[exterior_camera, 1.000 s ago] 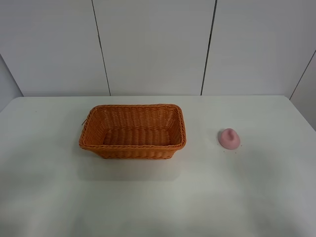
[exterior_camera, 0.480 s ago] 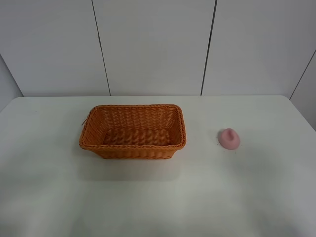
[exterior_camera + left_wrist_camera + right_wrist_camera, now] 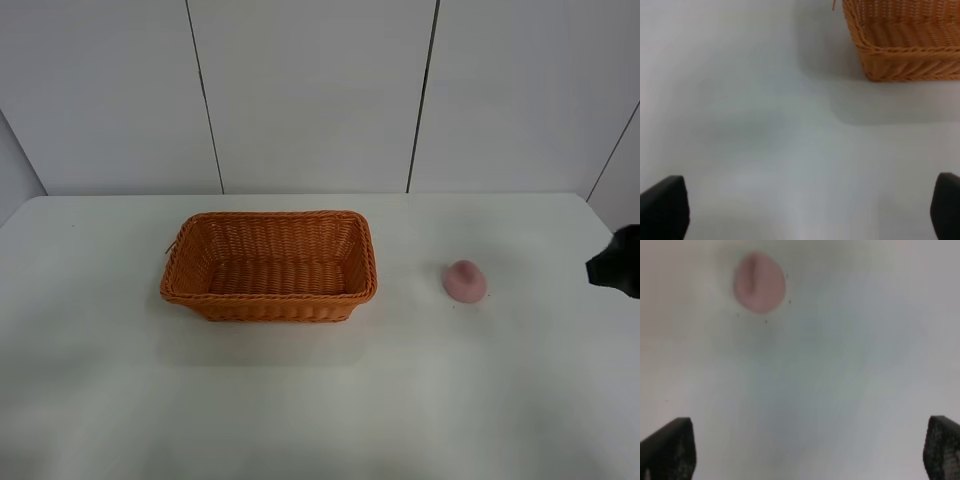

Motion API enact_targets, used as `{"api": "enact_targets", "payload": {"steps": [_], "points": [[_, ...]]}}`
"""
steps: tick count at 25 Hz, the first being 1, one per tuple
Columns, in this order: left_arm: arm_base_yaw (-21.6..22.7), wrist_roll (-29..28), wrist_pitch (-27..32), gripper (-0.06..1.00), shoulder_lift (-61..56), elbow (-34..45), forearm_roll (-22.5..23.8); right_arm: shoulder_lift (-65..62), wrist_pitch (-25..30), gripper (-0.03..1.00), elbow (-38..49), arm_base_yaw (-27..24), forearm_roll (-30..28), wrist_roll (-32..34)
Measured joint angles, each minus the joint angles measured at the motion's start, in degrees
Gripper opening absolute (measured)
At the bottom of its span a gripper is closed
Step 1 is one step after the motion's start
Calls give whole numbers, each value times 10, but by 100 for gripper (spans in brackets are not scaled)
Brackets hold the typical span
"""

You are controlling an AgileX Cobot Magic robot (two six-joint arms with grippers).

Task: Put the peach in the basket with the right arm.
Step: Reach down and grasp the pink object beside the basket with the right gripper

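Well, the peach (image 3: 465, 281) sits on the white table (image 3: 300, 400) to the right of the basket (image 3: 268, 266), well apart from it. My right gripper (image 3: 805, 452) hangs spread wide, short of the fruit. I should centre over it, descend, and close gently around its middle. I count one peach and one empty basket.

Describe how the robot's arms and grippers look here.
Little shows. The right arm is a matte black, blocky shape at the overhead view's edge. The left gripper and right gripper each show two black, rounded fingertips; the right ones look finely textured. No cables or markings visible.
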Motion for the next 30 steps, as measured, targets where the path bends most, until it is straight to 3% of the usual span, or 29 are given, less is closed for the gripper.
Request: {"api": "enact_targets", "payload": {"steps": [9,16,20,30], "points": [[0,0,0,99,0,0,0,380,-10,70,-234,0,10,-3],[0,0,0,99,0,0,0,525,34,70,-370,29,22,-3],[0,0,0,99,0,0,0,546,30,70,-389,60,28,-3],[0,0,0,99,0,0,0,591,11,70,-392,62,27,8]]}}
